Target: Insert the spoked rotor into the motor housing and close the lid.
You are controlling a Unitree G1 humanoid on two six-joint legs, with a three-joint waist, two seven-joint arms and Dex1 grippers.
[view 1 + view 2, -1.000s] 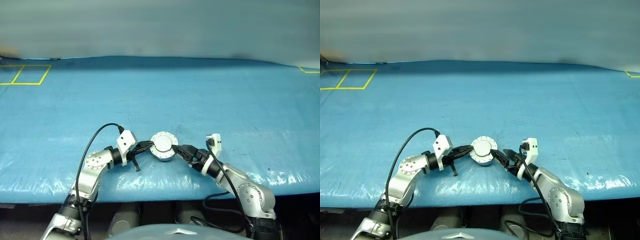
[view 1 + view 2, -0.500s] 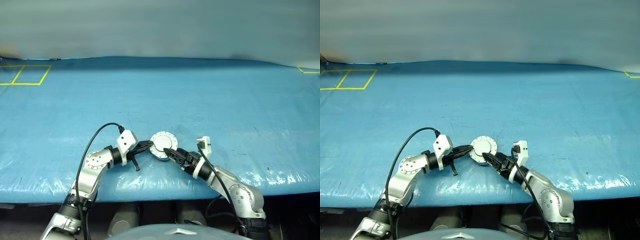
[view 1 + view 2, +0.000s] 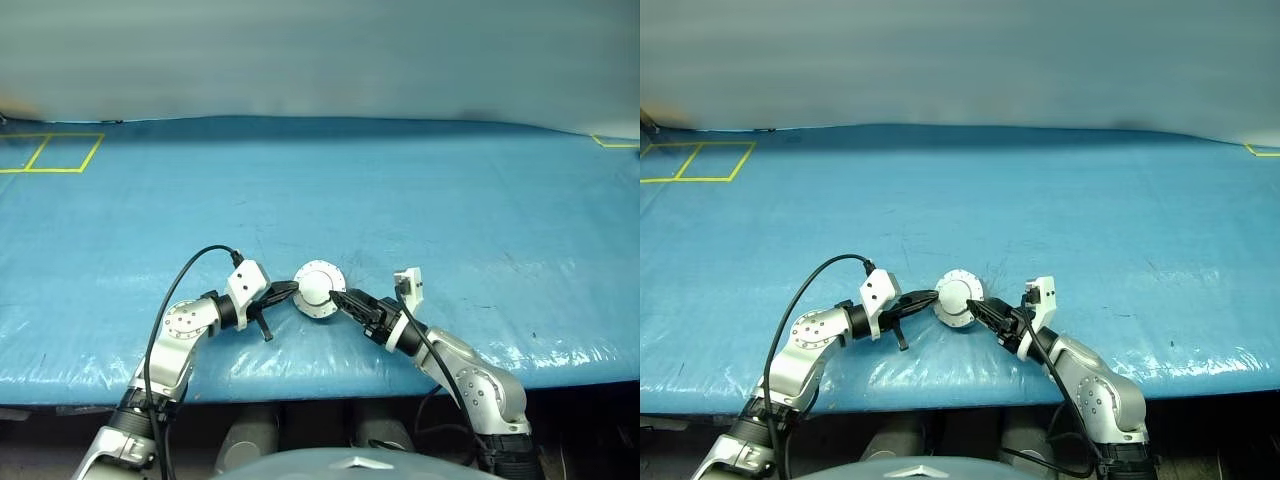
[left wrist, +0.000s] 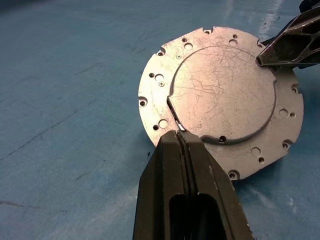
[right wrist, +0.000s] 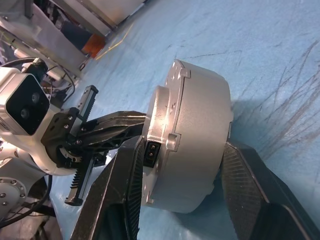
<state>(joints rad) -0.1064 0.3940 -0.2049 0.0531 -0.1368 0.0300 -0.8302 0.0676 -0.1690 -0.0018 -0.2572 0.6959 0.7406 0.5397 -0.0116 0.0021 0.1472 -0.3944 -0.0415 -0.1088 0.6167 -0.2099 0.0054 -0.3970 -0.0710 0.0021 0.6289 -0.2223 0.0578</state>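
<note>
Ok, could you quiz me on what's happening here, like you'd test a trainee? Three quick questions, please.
1. True or false: the left gripper has its jaws wide open.
2. Where is the motor housing? A) on the table, between the left gripper and the right gripper; B) inside a box; C) in a person's hand.
3. What colour is the sheet covering the table?

Key: 1 false, the jaws are shut, with their tips at the housing's flat face. 2 A. 3 blue.
</note>
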